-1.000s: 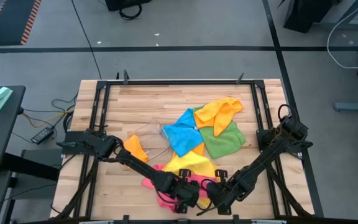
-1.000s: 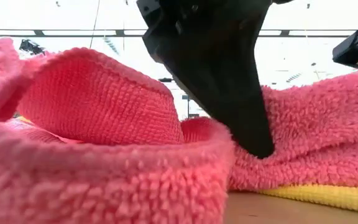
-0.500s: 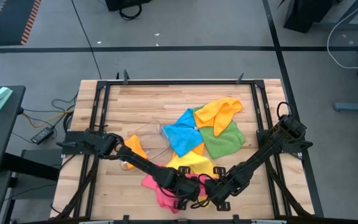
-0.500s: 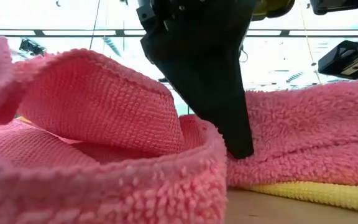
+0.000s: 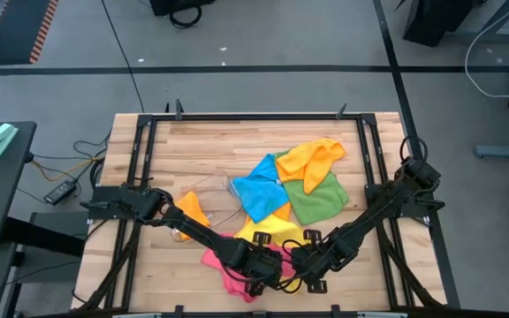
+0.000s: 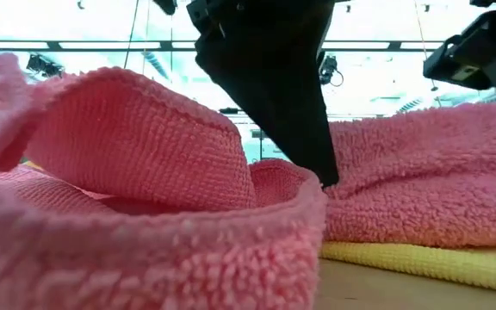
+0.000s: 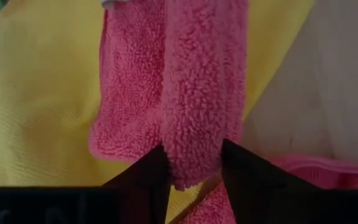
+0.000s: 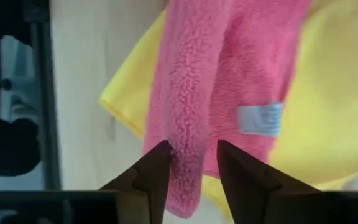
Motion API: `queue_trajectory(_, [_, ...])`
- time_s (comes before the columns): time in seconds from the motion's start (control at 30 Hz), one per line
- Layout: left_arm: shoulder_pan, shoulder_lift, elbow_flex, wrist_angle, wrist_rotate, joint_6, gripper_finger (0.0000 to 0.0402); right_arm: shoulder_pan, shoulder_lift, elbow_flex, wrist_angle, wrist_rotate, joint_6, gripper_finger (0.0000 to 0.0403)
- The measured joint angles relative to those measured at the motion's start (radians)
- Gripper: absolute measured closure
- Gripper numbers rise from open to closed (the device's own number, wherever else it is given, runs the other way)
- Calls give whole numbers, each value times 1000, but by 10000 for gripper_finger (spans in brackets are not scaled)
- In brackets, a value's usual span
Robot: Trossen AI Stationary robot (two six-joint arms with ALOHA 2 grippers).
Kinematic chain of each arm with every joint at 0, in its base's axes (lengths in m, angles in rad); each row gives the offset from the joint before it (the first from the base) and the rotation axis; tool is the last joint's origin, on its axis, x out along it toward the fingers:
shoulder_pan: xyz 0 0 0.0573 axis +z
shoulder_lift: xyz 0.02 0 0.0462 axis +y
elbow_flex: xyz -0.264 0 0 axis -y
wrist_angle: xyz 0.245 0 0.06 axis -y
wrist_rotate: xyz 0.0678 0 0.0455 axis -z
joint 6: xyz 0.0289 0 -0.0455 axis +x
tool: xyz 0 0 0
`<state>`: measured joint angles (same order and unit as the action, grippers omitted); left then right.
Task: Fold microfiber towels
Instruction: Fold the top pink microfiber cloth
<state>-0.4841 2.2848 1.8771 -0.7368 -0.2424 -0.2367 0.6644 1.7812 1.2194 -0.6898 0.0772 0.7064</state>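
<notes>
A pink microfiber towel [image 5: 225, 268] lies bunched near the table's near edge, partly on a yellow towel [image 5: 272, 231]. My left gripper [image 7: 194, 165] and my right gripper [image 8: 193, 158] hang side by side just above the pink towel's right part, both pointing steeply down and open. A raised fold of the pink towel [image 7: 199, 93] stands between the left fingers. A pink edge [image 8: 185, 124] beside a white label [image 8: 260, 118] stands between the right fingers. In the low view the left finger [image 6: 274, 95] tapers down to the pink pile. My left gripper is open astride the pink towel's raised fold [image 7: 194, 149], which fills the gap; whether the fingers [image 7: 151, 177] touch it I cannot tell. My right gripper is open astride the towel's rolled edge [image 8: 188, 168]; whether it touches I cannot tell. The towel lies on the yellow towel and the table.
Farther back lie a blue towel [image 5: 259, 190], a green one [image 5: 318, 203] and an orange one [image 5: 312, 159]. A small orange cloth [image 5: 193, 212] and a clear plastic tray [image 5: 215, 193] sit at the left. A black frame [image 5: 140, 177] borders the table.
Both grippers have gone up and a little toward the table's far edge. In the low view the dark finger has lifted out of the pink pile, and the pink towel stays lying where it was.
</notes>
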Motion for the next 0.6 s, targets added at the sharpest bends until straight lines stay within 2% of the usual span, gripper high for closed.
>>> queue_trajectory(0.1, [3,0,0,1,-7,11,277,1,-6,0,-9,6,-13,251])
queue_trajectory(0.27, [3,-22,-1,-11,-90,24,281,5,-9,0,-10,13,-45,246])
queue_trajectory(0.5, [4,-26,-6,-11,-105,33,258,27,-39,-35,4,83,-47,246])
queue_trajectory(0.6, [6,-26,-6,-9,-121,42,253,36,-76,-103,90,100,-23,246])
